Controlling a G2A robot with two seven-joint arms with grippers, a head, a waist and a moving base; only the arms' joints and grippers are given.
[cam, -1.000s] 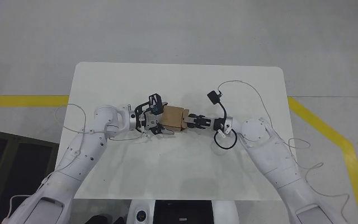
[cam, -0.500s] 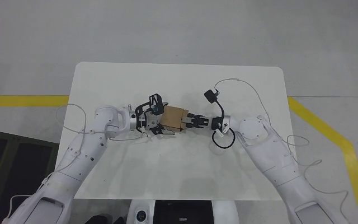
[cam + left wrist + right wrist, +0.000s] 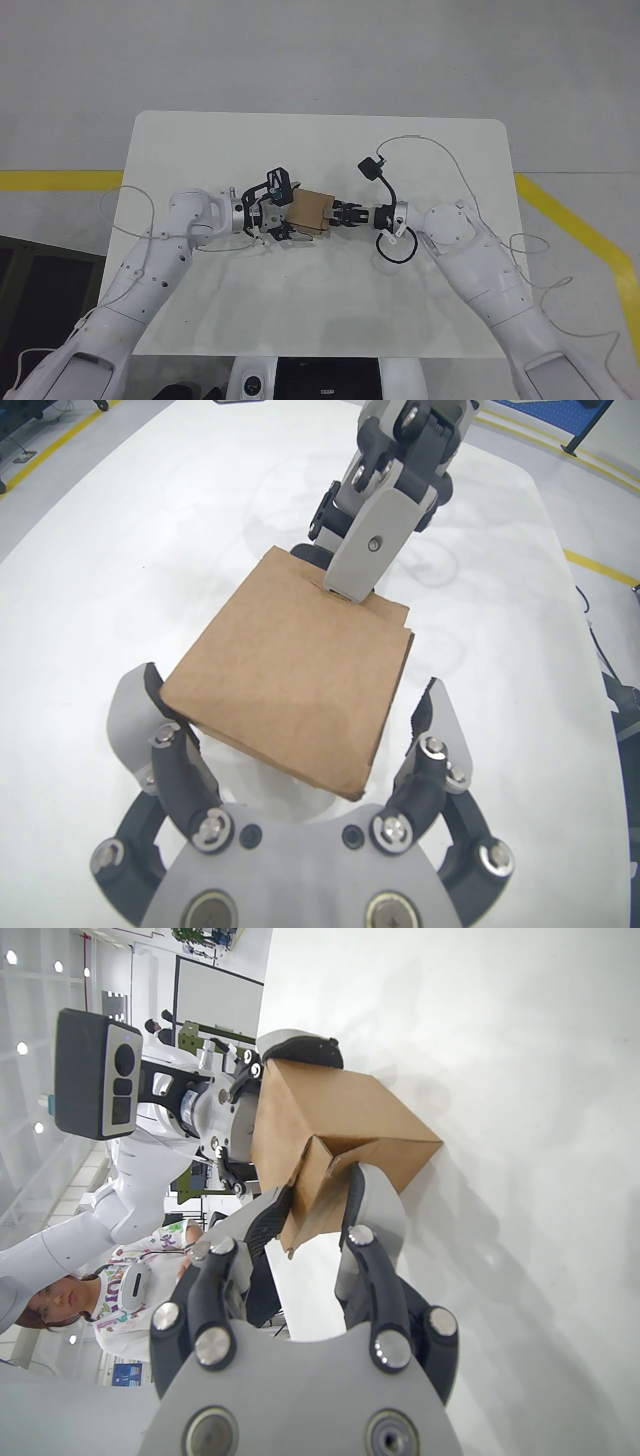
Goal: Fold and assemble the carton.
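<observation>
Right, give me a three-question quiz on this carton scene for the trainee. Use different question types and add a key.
1. True or false: the left gripper is shut tight on nothing.
2. What does the right gripper pinch? A) a flap at one end of the carton; B) a loose cable; C) nothing.
3. Fill in: the number of cartons between the two grippers is ____.

Key:
1. False. It stands open around the carton's other end.
2. A.
3. One.
</observation>
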